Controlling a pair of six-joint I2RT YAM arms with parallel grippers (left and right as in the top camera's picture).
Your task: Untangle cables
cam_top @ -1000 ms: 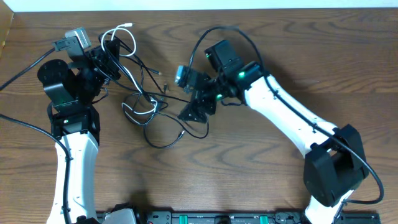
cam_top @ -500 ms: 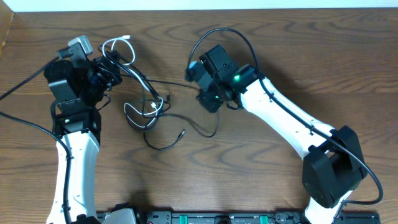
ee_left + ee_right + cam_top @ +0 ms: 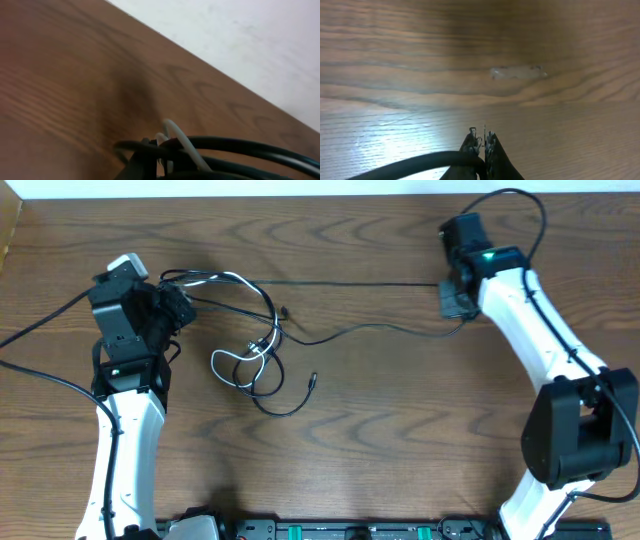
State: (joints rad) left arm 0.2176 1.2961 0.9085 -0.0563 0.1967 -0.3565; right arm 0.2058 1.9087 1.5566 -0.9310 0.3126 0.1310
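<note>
Left pincer (image 3: 176, 307) and right pincer (image 3: 455, 299) each clamp cables (image 3: 350, 283); pull steadily away from the knot (image 3: 250, 358), watching for snags

Two arms (image 3: 125, 430) (image 3: 530, 310), a few cables (image 3: 262, 348)

Worktop (image 3: 380, 430): brown wood grain, running left to right in the overhead view, fills nearly the whole frame. White strip (image 3: 300, 188) along the top edge, past the worktop's far edge; can't tell what it is. Lighter tan sliver (image 3: 8, 225) at the upper left edge. Bottom centre: black rail (image 3: 330, 531) with small green parts, cut off by the frame edge. Left wrist view: worktop blurred, lower left; plain white surface (image 3: 240, 40) upper right, boundary runs diagonally. Right wrist view: worktop, gripper fingers and a black cable at the bottom, pale elongated scuff (image 3: 517, 72) right of centre in the upper half, glare patch (image 3: 405, 142) lower left.
</note>
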